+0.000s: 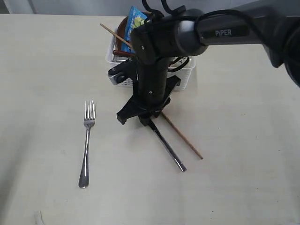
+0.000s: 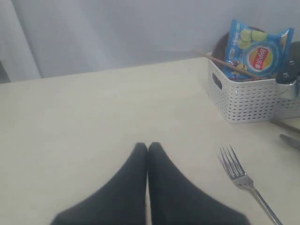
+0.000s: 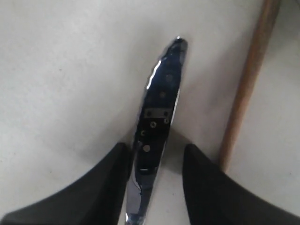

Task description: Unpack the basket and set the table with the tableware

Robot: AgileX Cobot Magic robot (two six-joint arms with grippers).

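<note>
The steel knife [image 1: 166,147] lies flat on the table [image 1: 47,70] in front of the white basket [image 1: 185,77]. My right gripper [image 1: 145,119] stands over its far end. In the right wrist view the knife [image 3: 159,117] runs between the fingers of the right gripper [image 3: 156,146], close against one finger with a gap to the other, so the gripper is open. A wooden chopstick [image 1: 183,136] lies beside the knife, and the fork [image 1: 86,140] lies to the left. My left gripper [image 2: 148,146] is shut and empty, well above the table.
The basket [image 2: 243,101] holds a blue chips bag [image 1: 137,21], a second chopstick [image 1: 112,33] sticking out, a brown plate [image 1: 123,28] and a reddish-brown spoon [image 1: 123,54]. The right arm hides much of the basket.
</note>
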